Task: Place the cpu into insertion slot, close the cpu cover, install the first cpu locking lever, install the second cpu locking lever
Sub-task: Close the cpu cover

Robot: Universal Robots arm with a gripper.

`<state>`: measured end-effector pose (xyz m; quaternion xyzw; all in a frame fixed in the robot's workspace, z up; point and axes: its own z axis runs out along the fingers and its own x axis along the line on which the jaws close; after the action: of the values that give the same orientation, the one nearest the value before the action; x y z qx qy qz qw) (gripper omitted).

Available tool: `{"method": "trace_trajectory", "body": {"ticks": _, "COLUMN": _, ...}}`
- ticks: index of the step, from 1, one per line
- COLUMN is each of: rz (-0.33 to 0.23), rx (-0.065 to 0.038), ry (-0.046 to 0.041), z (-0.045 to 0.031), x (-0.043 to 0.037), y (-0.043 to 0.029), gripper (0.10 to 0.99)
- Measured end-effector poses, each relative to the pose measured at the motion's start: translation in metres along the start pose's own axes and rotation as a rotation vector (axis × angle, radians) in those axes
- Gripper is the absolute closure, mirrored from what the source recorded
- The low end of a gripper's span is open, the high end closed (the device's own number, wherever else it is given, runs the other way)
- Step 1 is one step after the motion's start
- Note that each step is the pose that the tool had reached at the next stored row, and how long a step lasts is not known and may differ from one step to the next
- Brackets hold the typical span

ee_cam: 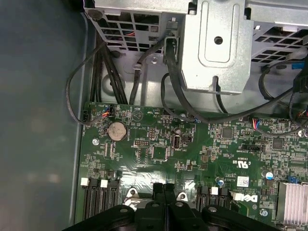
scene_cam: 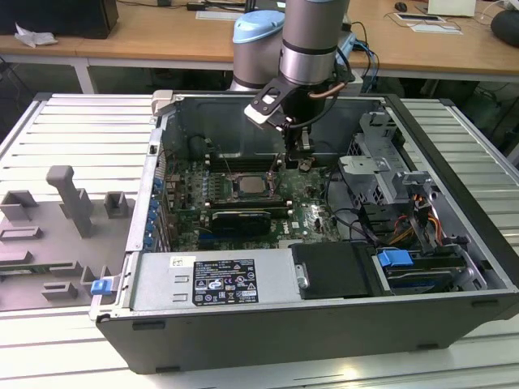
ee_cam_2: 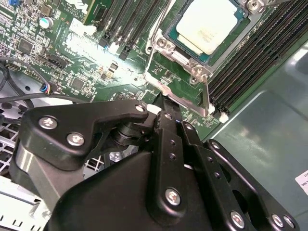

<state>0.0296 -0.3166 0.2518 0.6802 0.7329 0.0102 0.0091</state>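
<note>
An open computer case (scene_cam: 243, 336) lies on a ribbed metal table (scene_cam: 73, 121). A green motherboard (ee_cam: 159, 159) covers its floor. A grey power box (scene_cam: 219, 279) with a white label runs along the case's near edge. A long black card (scene_cam: 239, 220) stands on the board. A round silver battery (ee_cam: 116, 130) sits near the board's edge, close to black cables (ee_cam: 99, 77). Grey plastic blocks (scene_cam: 69, 203) stand on the table on the exterior view's left.

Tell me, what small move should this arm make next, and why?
Probably ease the shut hand onto the locking lever beside it: the cpu already lies in the insertion slot with the cpu cover down around it, so the lever looks due.
</note>
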Motion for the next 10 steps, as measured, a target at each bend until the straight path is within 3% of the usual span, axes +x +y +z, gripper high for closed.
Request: {"method": "trace_trajectory", "body": {"ticks": 10, "rz": 0.000, "rx": 0.000, "ry": 0.0000, "z": -0.0002, "x": 0.0004, "y": -0.0057, "gripper": 0.980}}
